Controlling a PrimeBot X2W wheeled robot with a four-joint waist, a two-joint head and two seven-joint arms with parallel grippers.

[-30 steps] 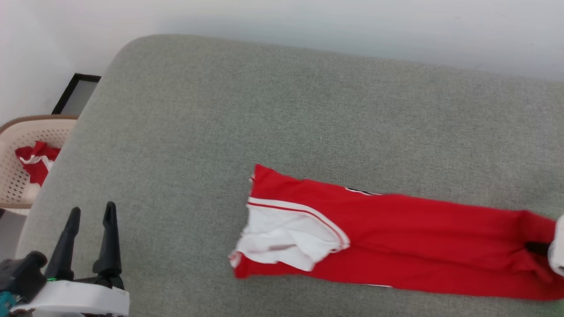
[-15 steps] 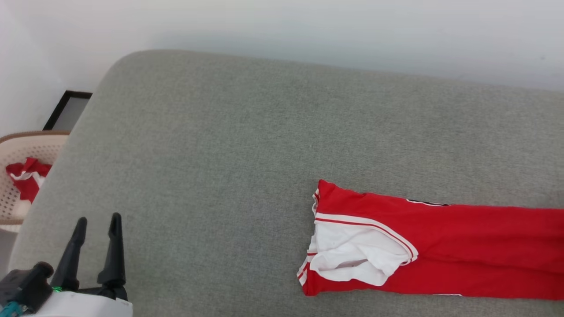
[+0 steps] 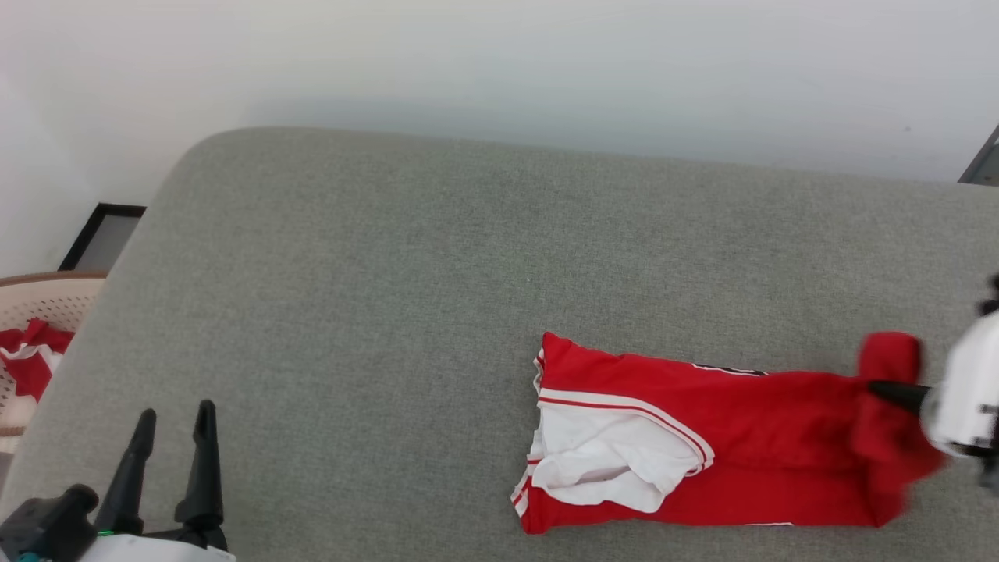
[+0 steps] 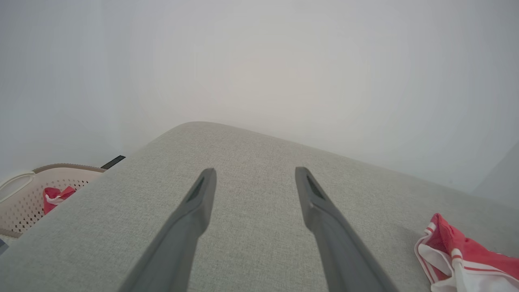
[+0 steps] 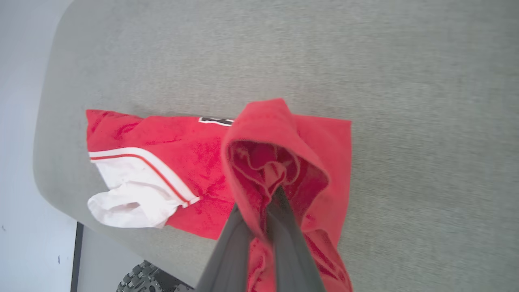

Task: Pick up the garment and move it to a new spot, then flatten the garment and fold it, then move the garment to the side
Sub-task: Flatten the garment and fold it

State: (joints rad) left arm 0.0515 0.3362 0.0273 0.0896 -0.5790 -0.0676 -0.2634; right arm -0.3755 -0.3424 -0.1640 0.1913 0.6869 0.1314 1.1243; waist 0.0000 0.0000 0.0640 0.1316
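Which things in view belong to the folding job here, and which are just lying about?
Job: the garment, folded into a strip on the grey cushion; the right gripper, jaws shut on its raised red end.
Lying about: the basket; the red-and-white cloth in it; the left gripper, jaws open, holding nothing.

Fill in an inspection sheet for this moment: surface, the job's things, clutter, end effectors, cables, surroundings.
Surface: grey fabric cushion, rounded corner at the far left.
Job's things: garment lies folded into a long strip at the right, white sleeve on top; its right end is lifted.
Clutter: bunch of red-and-white cloth in a perforated basket beside the cushion.
End effectors: left end effector open, over bare cushion; right end effector shut on the garment's lifted end.
Cables: nothing seen.
Surroundings: pale wall; dark-framed panel low at the left.
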